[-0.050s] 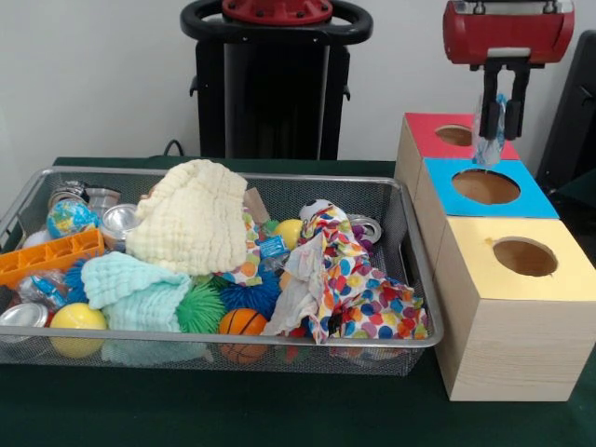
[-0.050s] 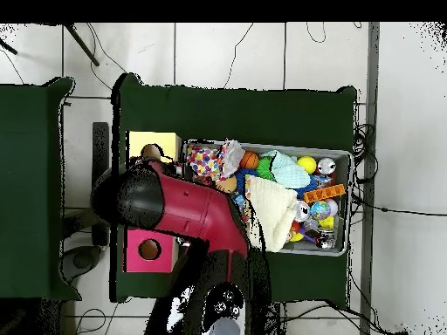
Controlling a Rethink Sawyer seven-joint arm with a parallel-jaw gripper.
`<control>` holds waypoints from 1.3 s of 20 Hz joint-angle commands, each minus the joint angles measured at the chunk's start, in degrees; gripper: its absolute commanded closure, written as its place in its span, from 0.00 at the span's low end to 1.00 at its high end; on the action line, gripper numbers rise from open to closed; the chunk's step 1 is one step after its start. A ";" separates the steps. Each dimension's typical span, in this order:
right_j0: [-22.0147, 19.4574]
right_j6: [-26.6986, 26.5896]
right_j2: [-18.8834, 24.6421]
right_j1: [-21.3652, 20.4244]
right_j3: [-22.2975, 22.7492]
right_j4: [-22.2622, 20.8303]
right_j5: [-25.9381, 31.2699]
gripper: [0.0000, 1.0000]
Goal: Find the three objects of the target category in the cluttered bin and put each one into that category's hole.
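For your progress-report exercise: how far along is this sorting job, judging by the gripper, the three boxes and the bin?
Done: cannot tell, the holes hide any contents. In hand: the gripper is shut on a clear crinkly item, hanging over the blue box, just behind its hole. Left: drop it, then search the still-cluttered bin again. The red box and yellow box stand either side.

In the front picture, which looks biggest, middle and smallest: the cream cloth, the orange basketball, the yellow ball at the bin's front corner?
1. cream cloth, by far.
2. and 3. yellow ball and orange basketball look about alike, both partly hidden, so I won't rank them.
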 commanded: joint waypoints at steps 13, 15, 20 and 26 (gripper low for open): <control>-4.29 9.08 11.61 0.45 16.46 2.27 -9.12 1.00; -3.58 9.58 10.83 0.50 16.42 1.71 -8.76 1.00; -2.29 10.43 9.71 1.69 14.04 1.48 -7.18 1.00; 0.25 12.56 7.83 3.08 11.88 1.65 -6.59 1.00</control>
